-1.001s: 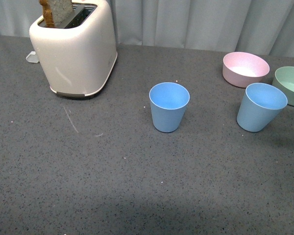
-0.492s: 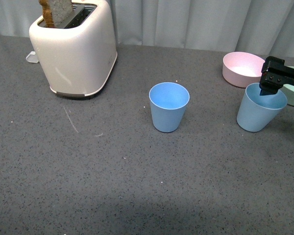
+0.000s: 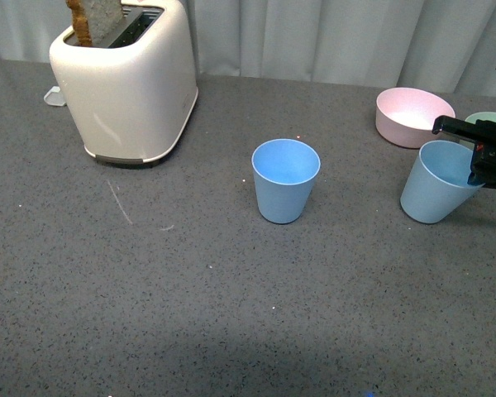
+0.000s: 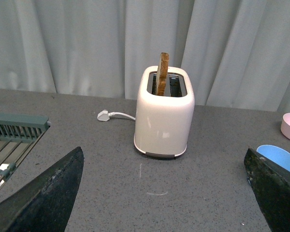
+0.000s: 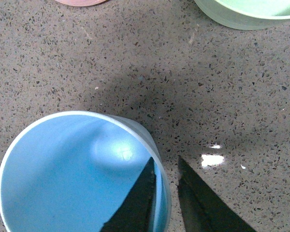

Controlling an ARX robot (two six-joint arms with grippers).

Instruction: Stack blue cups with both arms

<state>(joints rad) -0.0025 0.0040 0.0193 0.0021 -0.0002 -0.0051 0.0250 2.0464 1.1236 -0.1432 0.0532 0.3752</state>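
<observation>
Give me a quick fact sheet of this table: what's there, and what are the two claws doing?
Cups: middle cup upright, untouched; right cup near the bowls
Right gripper: straddles right cup's rim, one finger inside, one outside; grip unclear
Left gripper: open, empty
Also there: toaster holding toast, pink bowl, green bowl
Stacked: not yet

Dark grey speckled countertop (image 3: pixel 149 289); pale grey pleated curtain (image 3: pixel 314 37) along back edge; soft, even light.
</observation>
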